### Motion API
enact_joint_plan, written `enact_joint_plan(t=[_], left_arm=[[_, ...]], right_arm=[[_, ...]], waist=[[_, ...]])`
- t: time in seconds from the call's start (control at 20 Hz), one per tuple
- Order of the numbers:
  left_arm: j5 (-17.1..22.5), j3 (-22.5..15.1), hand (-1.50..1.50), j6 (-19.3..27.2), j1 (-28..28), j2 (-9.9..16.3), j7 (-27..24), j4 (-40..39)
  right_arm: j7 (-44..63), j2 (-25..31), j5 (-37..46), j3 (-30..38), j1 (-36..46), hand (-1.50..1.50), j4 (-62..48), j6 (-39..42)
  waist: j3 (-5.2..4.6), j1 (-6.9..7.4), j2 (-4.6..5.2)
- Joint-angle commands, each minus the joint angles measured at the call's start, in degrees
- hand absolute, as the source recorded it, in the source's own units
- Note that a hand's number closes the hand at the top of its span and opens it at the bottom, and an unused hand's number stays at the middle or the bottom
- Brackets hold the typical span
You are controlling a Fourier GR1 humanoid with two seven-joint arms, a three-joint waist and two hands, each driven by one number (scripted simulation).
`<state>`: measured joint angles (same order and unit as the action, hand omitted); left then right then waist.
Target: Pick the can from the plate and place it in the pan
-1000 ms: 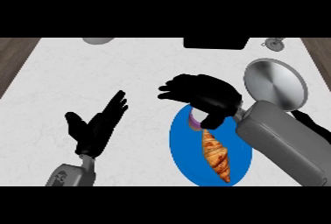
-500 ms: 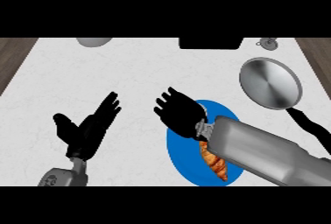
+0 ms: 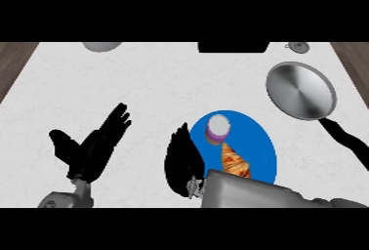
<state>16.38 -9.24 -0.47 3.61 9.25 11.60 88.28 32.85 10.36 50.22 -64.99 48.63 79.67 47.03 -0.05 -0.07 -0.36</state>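
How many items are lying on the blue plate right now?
2: the can stands on the upper part of the blue plate, and a croissant lies just below it. The right forearm covers the plate's lower edge, so something could be hidden.

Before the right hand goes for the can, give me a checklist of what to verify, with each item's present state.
1. Can upright on the plate: ok.
2. Can free of any hand: ok, nothing touches it.
3. Right hand open for a grasp: ok, fingers straight, at the plate's left rim.
4. Croissant apart from the can: cannot tell, they lie very close.
5. Pan ready to take the can: ok.
6. Left hand out of the way: ok, resting open at lower left.
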Motion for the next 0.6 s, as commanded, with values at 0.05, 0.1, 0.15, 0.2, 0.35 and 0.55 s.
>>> enact_joint_plan(t=[0.05, 0.1, 0.15, 0.2, 0.35, 0.55], left_arm=[[-0.5, -0.1, 0.00, -0.1, -0.5, -0.3, 2.3, 1.6], [-0.4, 1.4, 0.00, 0.4, 1.9, -0.2, 2.5, 0.9], [-1.2, 0.6, 0.00, 0.4, 0.4, -1.4, 1.0, 0.2], [-2.1, -1.9, 0.00, 2.8, -3.6, -1.2, 5.3, 8.8], [-2.5, -0.3, 0.00, -0.4, -1.0, -1.8, -0.6, -0.1], [-3.5, 0.1, 0.00, 0.1, 0.7, -3.0, -2.0, -3.1]], right_arm=[[4.4, -1.9, 5.8, -0.4, -6.8, -1.50, 0.7, 1.2], [6.6, -6.7, 6.5, 0.8, -5.4, -1.50, -0.4, 3.6], [1.3, -0.7, 7.8, 2.3, -4.5, -1.50, 1.9, 2.1], [1.7, -0.6, 9.1, -0.2, -6.7, -1.50, -1.4, -2.0], [0.1, -1.1, 13.7, -0.8, -5.5, -1.50, -3.7, -3.3], [-0.1, 2.8, 17.8, -0.9, -4.8, -1.50, -0.1, -2.0]], waist=[[0.05, 0.11, 0.27], [0.05, 0.14, 0.29], [0.05, 0.16, 0.31], [0.08, 0.57, 0.25], [0.05, 0.29, 0.38], [0.04, 0.00, 0.34]])
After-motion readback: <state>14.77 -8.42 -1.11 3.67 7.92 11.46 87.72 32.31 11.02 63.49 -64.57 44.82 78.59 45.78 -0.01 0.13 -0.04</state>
